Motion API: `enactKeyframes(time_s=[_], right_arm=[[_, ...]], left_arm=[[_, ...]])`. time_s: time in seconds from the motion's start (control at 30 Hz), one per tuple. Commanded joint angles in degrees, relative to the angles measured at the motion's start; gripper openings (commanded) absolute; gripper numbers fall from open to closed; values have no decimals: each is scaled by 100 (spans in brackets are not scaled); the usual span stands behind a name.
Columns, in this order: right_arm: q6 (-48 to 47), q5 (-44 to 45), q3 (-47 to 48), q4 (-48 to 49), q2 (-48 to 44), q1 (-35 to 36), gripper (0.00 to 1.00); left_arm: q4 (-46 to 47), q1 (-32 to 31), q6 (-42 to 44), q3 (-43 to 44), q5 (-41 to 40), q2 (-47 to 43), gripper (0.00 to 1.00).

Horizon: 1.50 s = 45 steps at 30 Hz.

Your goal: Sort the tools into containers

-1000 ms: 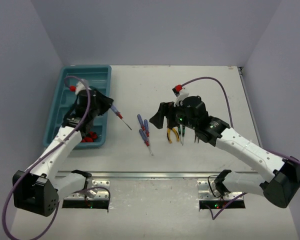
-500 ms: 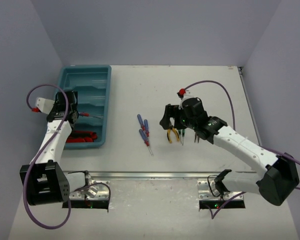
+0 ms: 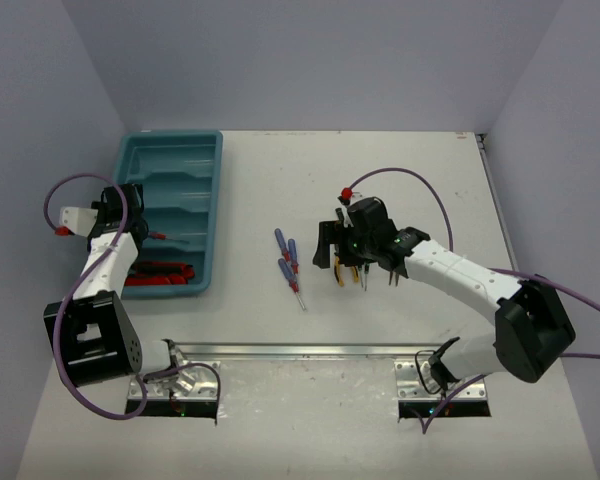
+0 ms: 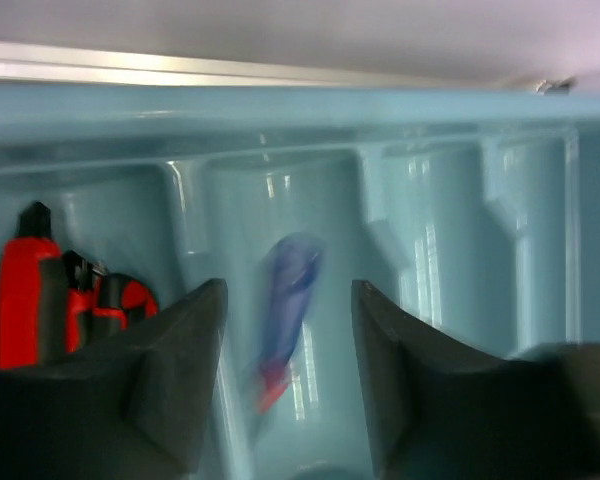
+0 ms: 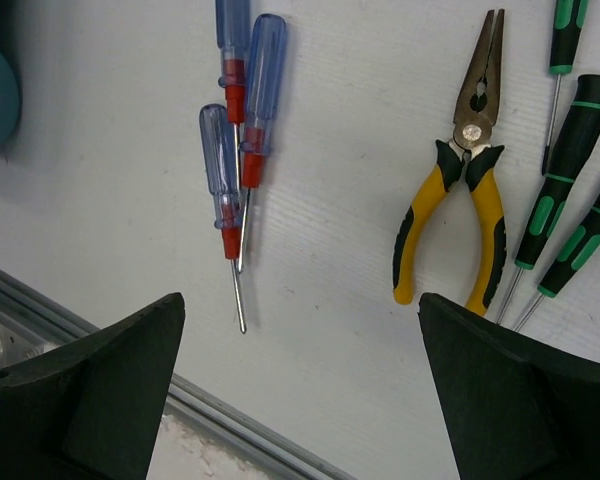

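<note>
**Top external view.** The teal tray (image 3: 170, 150) lies at the far left of the desk (image 3: 380, 170). The left tool (image 3: 140, 228) hangs over the tray's near half. Red-handled tools (image 3: 165, 270) fill the nearest compartment. Three blue-handled screwdrivers (image 3: 287, 258) lie side by side at mid-desk. The right tool (image 3: 330, 245) hovers just to their right, above the yellow-handled pliers (image 3: 347, 268).

**Left wrist view.** The left tool (image 4: 288, 300) has its fingers (image 4: 170, 370) parted to a moderate gap and grips nothing. A single blue screwdriver (image 4: 285, 300) with a red tip appears beyond the gap, in the compartment beside the one holding the red-handled tools (image 4: 25, 300). It is motion-blurred, so whether it already rests on the tray floor cannot be told.

**Right wrist view.** The right tool (image 5: 300, 305) stands at its widest, with nothing between the fingers. Below it on the bare desk lie the three blue-handled screwdrivers (image 5: 245, 100), touching one another. The yellow-handled pliers (image 5: 460, 200) lie well apart from them, closed, nose pointing away. Thin green-and-black screwdrivers (image 5: 570, 150) lie just beside the pliers at the right edge.
</note>
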Motion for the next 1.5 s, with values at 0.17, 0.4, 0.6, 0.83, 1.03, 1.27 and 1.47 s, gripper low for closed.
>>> enactKeyframes(time_s=[0.17, 0.4, 0.6, 0.83, 1.03, 1.27, 1.47], right_arm=[[101, 161, 1045, -236, 970, 171, 89], [41, 788, 2462, -914, 2333, 399, 53], [23, 972, 2984, -1073, 3151, 592, 46], [55, 940, 3339, -1181, 3611, 692, 43], [121, 895, 3437, -1162, 3815, 751, 43], [137, 1143, 3534, -1341, 4109, 768, 38], [150, 1239, 3475, -1380, 4323, 757, 30]], left_arm=[[124, 86, 105, 497, 727, -150, 90], [247, 86, 899, 587, 2468, -1514, 100], [323, 86, 1871, 58, 3499, -2495, 100], [-2, 86, 2866, -262, 4198, -3121, 100], [-112, 70, 3150, -431, 4482, -3173, 100], [-69, 77, 3214, -576, 4655, -3184, 100], [-47, 77, 3258, -588, 4860, -3173, 100]])
